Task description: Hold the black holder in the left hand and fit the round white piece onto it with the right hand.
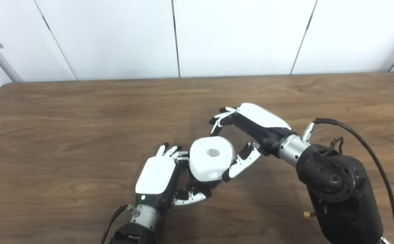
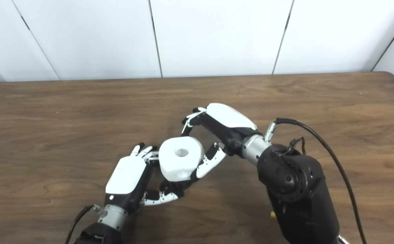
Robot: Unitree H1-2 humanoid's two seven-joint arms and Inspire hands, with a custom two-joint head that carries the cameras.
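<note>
Starting at the left, the left hand sat low over the table, palm turned inward, its fingers curled up behind the white piece and its thumb hooked underneath. What it gripped was mostly hidden; only a dark sliver of the holder showed below the piece, so the hold looked firm but I couldn't confirm exactly how.

Centre stage, the white piece rode right on top of that holder, its middle hole facing up, tilted a touch toward the camera. Whether it was fully seated couldn't be told from either view.

Over to the right, the right hand arched above and beside the piece, fingers spread fairly wide: upper fingertips just above the rim, thumb touching or just beside the lower right edge. Not a tight clamp, by the look of it.

My read: this was the fitting step, well along. The next move would call for a square downward press while the left stayed braced, with the tilt corrected.
</note>
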